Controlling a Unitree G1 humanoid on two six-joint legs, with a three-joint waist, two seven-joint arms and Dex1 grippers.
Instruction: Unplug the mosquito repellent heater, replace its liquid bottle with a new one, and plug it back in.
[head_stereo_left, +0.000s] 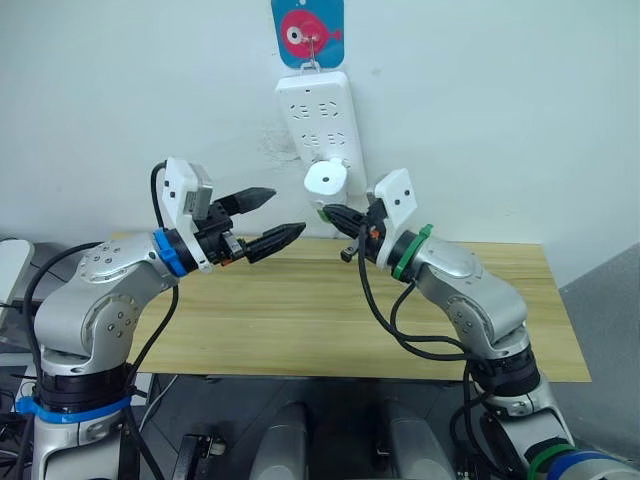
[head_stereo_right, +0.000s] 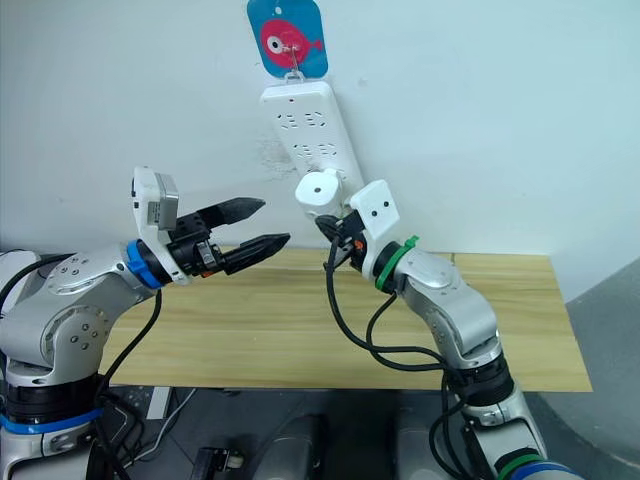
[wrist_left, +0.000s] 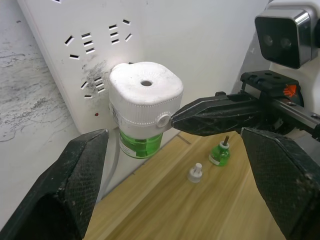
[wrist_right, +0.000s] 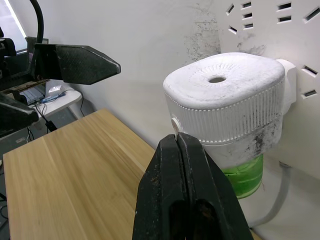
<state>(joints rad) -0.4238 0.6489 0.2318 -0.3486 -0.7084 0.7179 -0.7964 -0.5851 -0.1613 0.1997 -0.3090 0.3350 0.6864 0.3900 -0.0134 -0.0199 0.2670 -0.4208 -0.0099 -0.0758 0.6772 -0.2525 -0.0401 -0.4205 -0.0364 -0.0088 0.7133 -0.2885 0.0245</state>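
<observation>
Heater: the small white rounded plastic mosquito repellent heater (wrist_left: 145, 100) with a round vent hole in its domed face is plugged into the lower part of the long white power strip (head_stereo_left: 318, 115) on the wall
Bottle: a green liquid bottle (wrist_left: 140, 143) sits under the heater, screwed into its ribbed base
Right gripper (head_stereo_left: 338, 217): its black fingers are pressed together with no gap and hold nothing; their tip is at the heater's side, by a small round button
Left gripper (head_stereo_left: 272, 217): fingers spread wide and empty, well apart from the heater, pointing toward it
Surface: the light wooden surface (head_stereo_left: 300, 320) lies below the strip; a small green bottle with a dark wick (wrist_left: 219, 152) stands on it, a small white cap (wrist_left: 195, 173) just beside it
Wall: a blue card with a pink fish (head_stereo_left: 307, 32) hangs above the strip
</observation>
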